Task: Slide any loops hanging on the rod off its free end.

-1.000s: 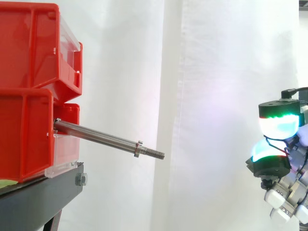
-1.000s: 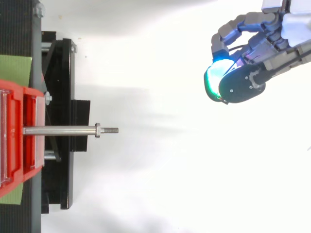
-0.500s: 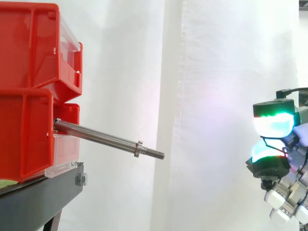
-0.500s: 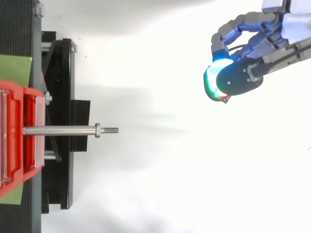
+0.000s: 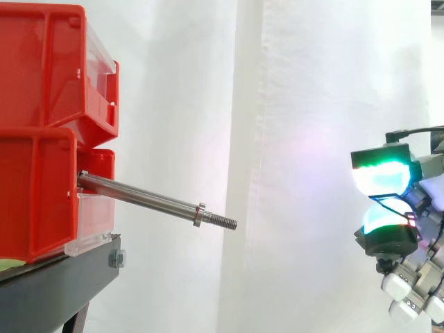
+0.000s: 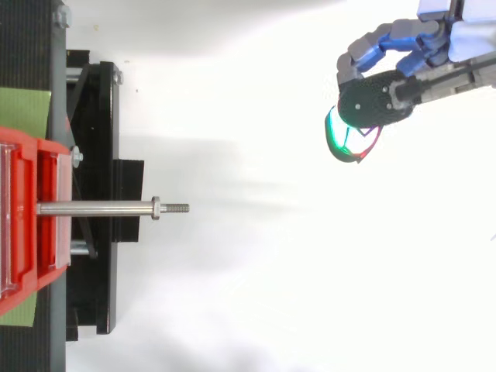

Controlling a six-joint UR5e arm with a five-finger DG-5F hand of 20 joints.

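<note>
The white curtain (image 5: 312, 83) backs everything. In front of it, at the left, red bins (image 5: 41, 104) are stacked on the black bench (image 5: 62, 284). The robot hand (image 6: 411, 54) hangs well apart at the right. Its fingers are curled in, the glowing pads close together, and I can see a thin dark loop held in them.

The rod (image 5: 139, 198) sticks out of the lower bin and slopes slightly down toward the hand. It is bare metal from the bin to the tip, so to my eye the job looks finished. If another pass is wanted, I'd uncurl the fingers first and come in level with the free end. I'd then draw outward along the rod's slope, lifting gently over the small nut (image 5: 199, 214) near the threaded tip (image 5: 223, 221), where a loop would likely snag.
</note>
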